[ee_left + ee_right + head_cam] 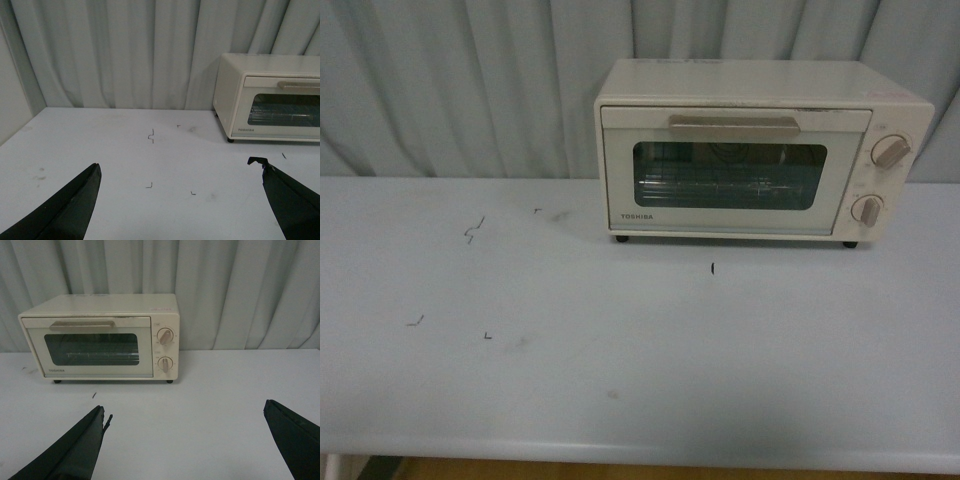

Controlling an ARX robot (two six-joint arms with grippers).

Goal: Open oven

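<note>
White table (620,350), cream Toshiba oven (760,85), glass door (725,175) shut, beige handle (733,127)

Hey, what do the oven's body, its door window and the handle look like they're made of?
The oven looks like cream painted sheet metal, matte, with flat folded panels. Its door window is likely glass: dark, see-through, the wire rack showing behind. The handle is beige, satin, probably plastic, maybe coated metal.
</note>
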